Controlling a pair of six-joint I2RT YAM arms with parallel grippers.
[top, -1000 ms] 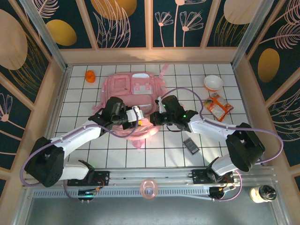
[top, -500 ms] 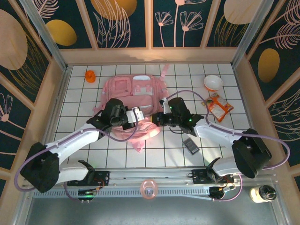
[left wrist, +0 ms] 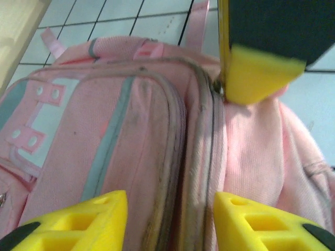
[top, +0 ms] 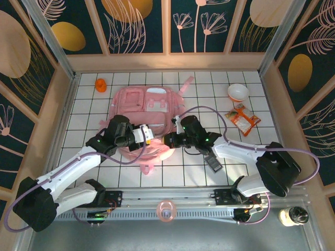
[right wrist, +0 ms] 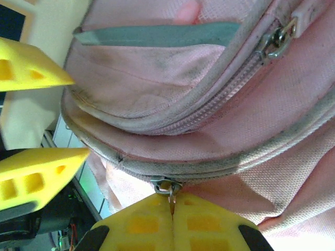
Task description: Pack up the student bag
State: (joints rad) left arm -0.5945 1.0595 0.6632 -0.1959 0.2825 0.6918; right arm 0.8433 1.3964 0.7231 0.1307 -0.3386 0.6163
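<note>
- A white tiled table [top: 220, 78] with a dark grid, walled in by wooden panels painted with leaves.
- The right gripper [right wrist: 172, 201] has its yellow fingers pressed together, with the metal zipper pull [right wrist: 168, 186] pinched between the tips.
- The left gripper [left wrist: 170, 217] is spread wide and holds nothing. Its fingers straddle the ridge of zip tracks on the student bag [left wrist: 136, 130]; I cannot tell whether they touch the fabric.
- From above, the bag lies flat mid-table, pockets up, its long axis running from the near edge toward the back wall. Both grippers meet at its near end, close together.
- From the pinched pull, the track runs along the bag's edge straight toward the left fingers. So the pull probably has to travel that way. The right arm has it, and the left is placed to pin the fabric.
- Well apart lie an orange object [top: 100, 84], a bowl [top: 238, 92], a snack packet [top: 243, 119] and a small dark item [top: 213, 162].
</note>
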